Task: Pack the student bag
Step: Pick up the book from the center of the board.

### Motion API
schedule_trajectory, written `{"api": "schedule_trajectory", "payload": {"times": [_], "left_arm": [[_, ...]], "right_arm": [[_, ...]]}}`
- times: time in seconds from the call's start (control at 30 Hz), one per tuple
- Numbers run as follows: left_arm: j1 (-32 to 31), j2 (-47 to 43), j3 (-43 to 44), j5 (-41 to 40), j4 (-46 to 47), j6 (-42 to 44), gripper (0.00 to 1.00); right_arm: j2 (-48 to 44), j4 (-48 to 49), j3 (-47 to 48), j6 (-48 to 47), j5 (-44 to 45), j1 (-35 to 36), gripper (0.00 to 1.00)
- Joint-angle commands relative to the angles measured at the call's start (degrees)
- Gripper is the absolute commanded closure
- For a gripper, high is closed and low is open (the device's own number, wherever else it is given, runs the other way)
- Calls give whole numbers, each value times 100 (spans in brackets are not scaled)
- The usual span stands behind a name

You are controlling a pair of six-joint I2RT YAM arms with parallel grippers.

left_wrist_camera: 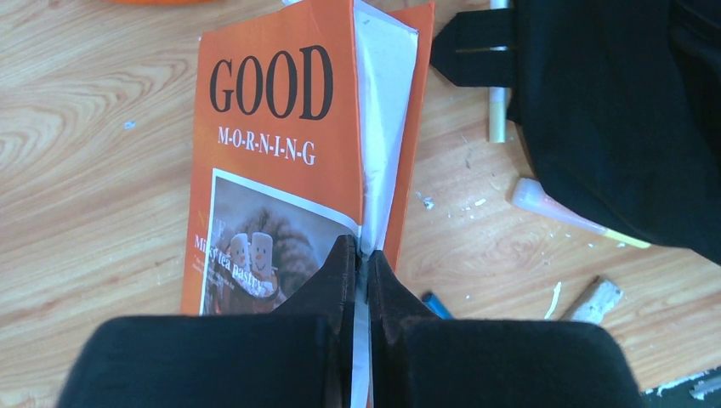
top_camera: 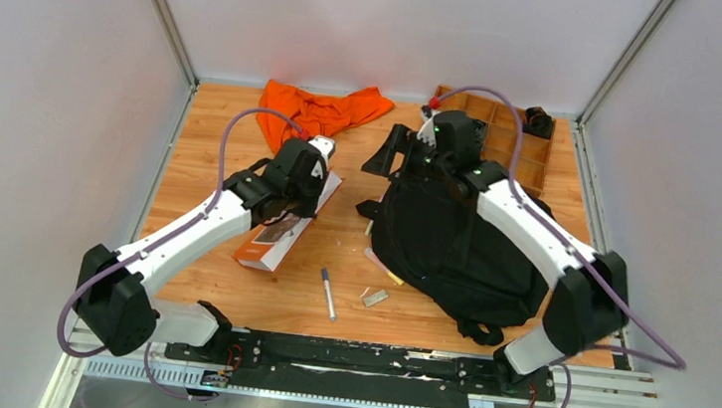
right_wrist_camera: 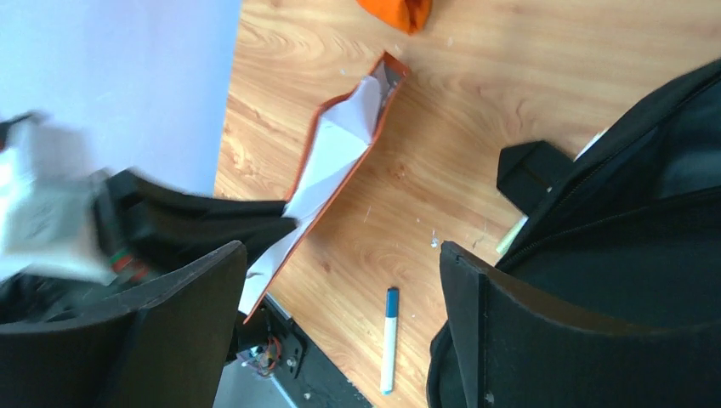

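The student bag [top_camera: 453,248], a black backpack, lies on the table [top_camera: 199,128]. Nothing is going into it yet, and I cannot tell whether it already holds anything. To the bag's left, the left gripper [left_wrist_camera: 361,262] has its fingers pinched narrow on the edge of an orange book [left_wrist_camera: 272,127] titled "Good Morning", whose pages gape slightly. At the bag's far end the right gripper [right_wrist_camera: 340,255] hovers with fingers spread wide, holding nothing.

Packing looks barely begun. Lying outside are the book, a marker [top_camera: 328,293] and a small eraser-like piece [top_camera: 376,297] near the bag's left side, a highlighter [left_wrist_camera: 578,217] against its edge, and an orange cloth [top_camera: 321,110] beyond it.
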Motion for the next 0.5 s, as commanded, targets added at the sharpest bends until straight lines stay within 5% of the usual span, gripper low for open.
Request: {"api": "schedule_trajectory", "payload": {"times": [0.0, 0.47], "left_arm": [[-4, -352, -192, 446, 299, 102, 100], [-7, -463, -347, 658, 304, 60, 100]], "right_arm": [[811, 302, 393, 936, -420, 186, 10], [2431, 21, 1366, 1927, -888, 476, 1]]}}
